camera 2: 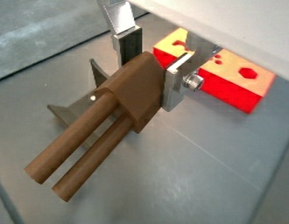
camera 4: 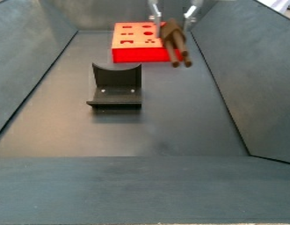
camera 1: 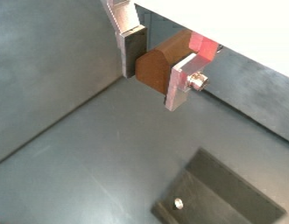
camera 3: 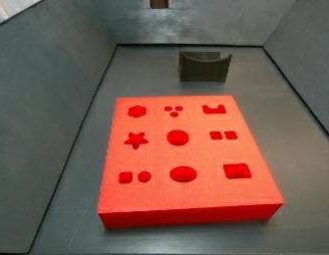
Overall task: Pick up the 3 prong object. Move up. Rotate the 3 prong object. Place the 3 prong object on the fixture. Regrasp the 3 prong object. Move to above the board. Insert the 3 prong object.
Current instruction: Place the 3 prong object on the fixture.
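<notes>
My gripper (camera 2: 151, 66) is clamped on the 3 prong object (camera 2: 106, 127), a brown piece with a wedge-shaped body pinched between my two silver fingers (camera 2: 174, 86) and long round prongs sticking out from it. In a wrist view the prongs slant away from the fingers, and two of them show clearly side by side; a third I cannot make out. In another wrist view only the brown body (camera 1: 158, 63) shows between the plates, with my gripper (camera 1: 153, 57) above the grey floor (camera 1: 77, 157).

In a side view my gripper (camera 4: 171, 18) hangs high in the air with the piece (camera 4: 176, 44) dangling from it, prongs pointing downward at a tilt, touching nothing below. It appears in front of the near right corner of the board (camera 4: 141, 42), the red slab with shape cut-outs lying at the far end of the floor.

The fixture (camera 4: 114, 84), a dark notched bracket on its base plate, stands on the floor nearer the camera, apart from the board. In a side view from the opposite end, the fixture (camera 3: 203, 66) sits beyond the board (camera 3: 180, 154), and only a bit of the brown piece shows at the top edge
</notes>
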You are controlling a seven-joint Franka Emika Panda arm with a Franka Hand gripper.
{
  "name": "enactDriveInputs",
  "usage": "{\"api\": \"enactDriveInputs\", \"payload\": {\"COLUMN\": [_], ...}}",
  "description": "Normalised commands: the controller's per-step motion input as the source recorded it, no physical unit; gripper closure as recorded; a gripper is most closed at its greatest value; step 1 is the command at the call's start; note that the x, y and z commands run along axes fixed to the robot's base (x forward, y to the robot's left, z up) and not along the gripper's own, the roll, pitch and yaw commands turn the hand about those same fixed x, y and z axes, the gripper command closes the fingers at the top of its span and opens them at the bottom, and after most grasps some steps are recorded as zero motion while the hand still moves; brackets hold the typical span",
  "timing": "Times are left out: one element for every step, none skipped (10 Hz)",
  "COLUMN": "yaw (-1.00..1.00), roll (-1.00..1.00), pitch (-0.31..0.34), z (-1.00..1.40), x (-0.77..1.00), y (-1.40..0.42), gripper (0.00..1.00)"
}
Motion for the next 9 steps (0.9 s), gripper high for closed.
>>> {"api": "enactDriveInputs", "payload": {"yaw": [-0.02,-0.01,0.00,0.01,0.01,0.01,0.01,0.02,0.05], "roll": [-0.14,-0.12,-0.12,-0.11,-0.10,-0.10,-0.10,-0.10,-1.00], "pitch": [-0.003,0.008,0.013,0.028,0.043,0.053,0.064,0.076,0.007], "z": [-0.09,-0.08,-0.08,-0.07,-0.06,-0.06,-0.05,-0.04,0.33], "x": [1.00,1.00,1.00,1.00,1.00,1.00,1.00,1.00,0.86], "y": [-0.13,-0.11,-0.10,-0.09,-0.07,-0.06,-0.04,-0.03,-0.20], "gripper": [1.00,1.00,1.00,1.00,1.00,1.00,1.00,1.00,1.00]}}
